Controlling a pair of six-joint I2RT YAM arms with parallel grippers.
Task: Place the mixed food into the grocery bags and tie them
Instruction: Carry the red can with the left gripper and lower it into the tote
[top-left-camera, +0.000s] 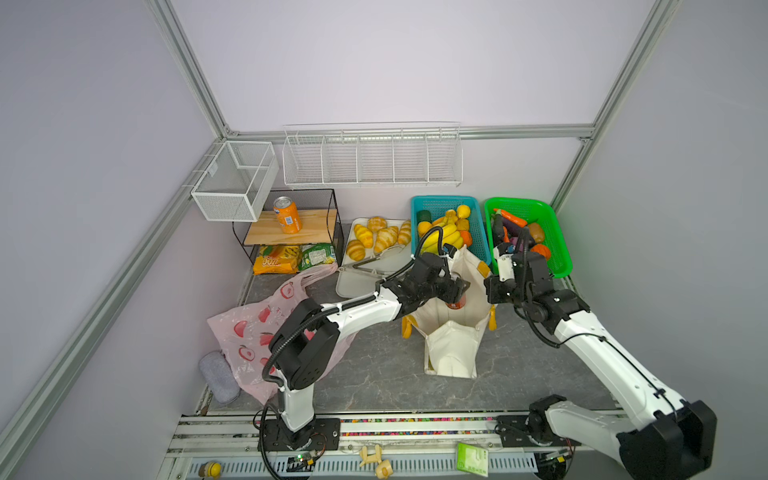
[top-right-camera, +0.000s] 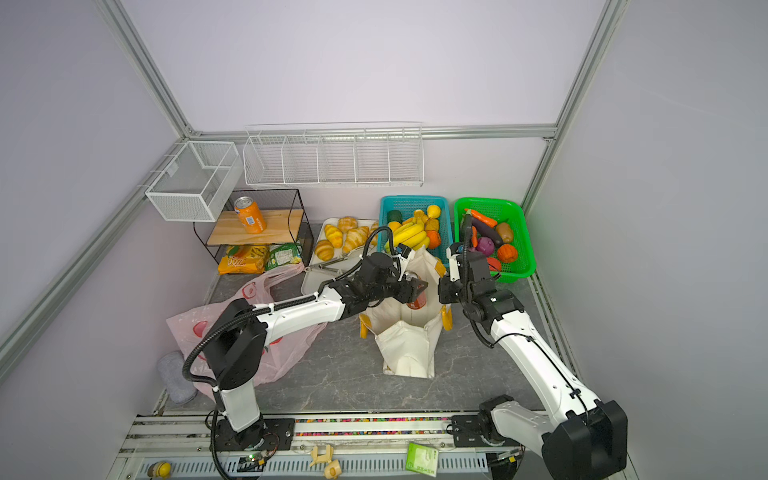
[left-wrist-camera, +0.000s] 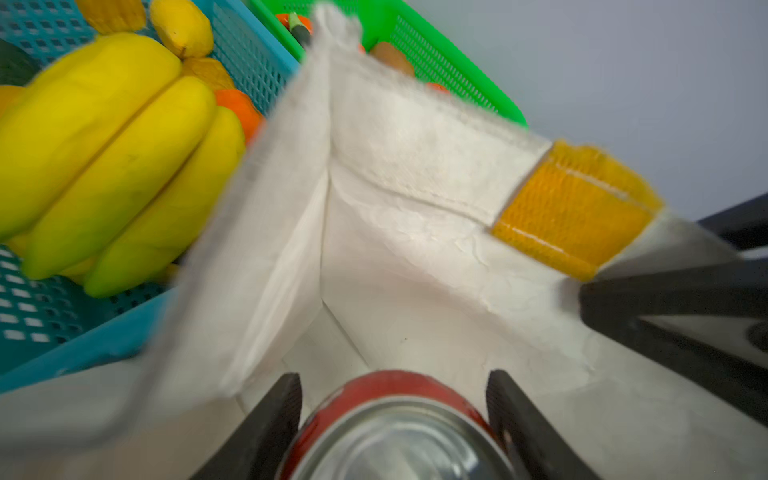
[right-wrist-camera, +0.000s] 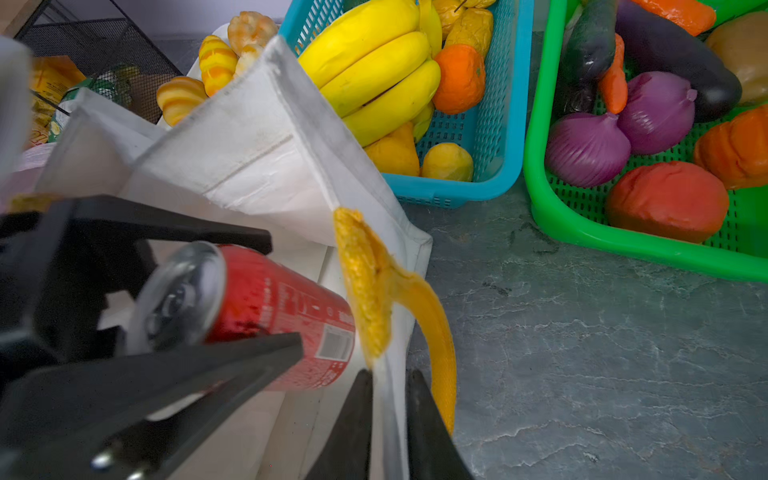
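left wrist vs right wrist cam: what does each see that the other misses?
Left wrist only: the deep inside corner of the canvas tote, and the red cola can end-on. Right wrist only: the can's barcode, purple onions, croissants. Both: right fingers pinching the tote's rim, the can held in the left fingers at the tote's mouth, bananas, blue basket, green basket, a yellow tote handle.

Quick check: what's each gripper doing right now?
Left gripper: closed on the red can, at the tote mouth.
Right gripper: shut on the tote's rim.
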